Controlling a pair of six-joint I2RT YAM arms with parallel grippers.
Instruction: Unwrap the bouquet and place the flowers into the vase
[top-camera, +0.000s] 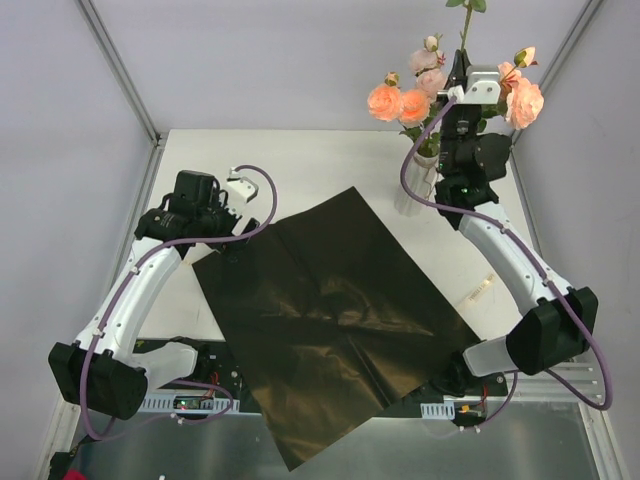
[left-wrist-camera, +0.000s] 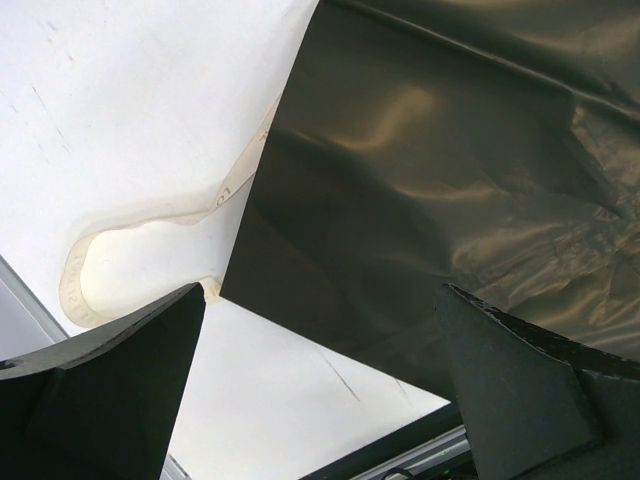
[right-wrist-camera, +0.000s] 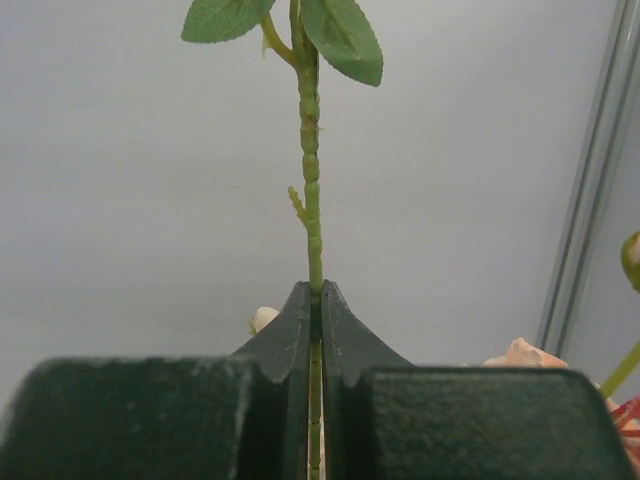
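Right gripper (right-wrist-camera: 315, 292) clamped shut on a thin green stem (right-wrist-camera: 313, 200), stem upright between the fingers, two leaves (right-wrist-camera: 340, 35) above the grip. In top view this gripper sits high at far right, in among the roses (top-camera: 385, 101), above the vase (top-camera: 420, 178). Vase stands on table (top-camera: 300, 160) at far right, mostly hidden by right arm and cable; roses bunch above it, can't see stems entering the mouth. Left gripper (left-wrist-camera: 320, 300) spread wide, grasping nothing, well above left corner of black sheet (top-camera: 330, 310). Sheet lies unfolded mid-table, creased, near corner hanging past the near table edge. Cream ribbon (left-wrist-camera: 95, 245) loose on table beside sheet's left edge, one end meets that edge, touching or tucked under can't tell. Small cream strip (top-camera: 479, 290) on table just right of sheet
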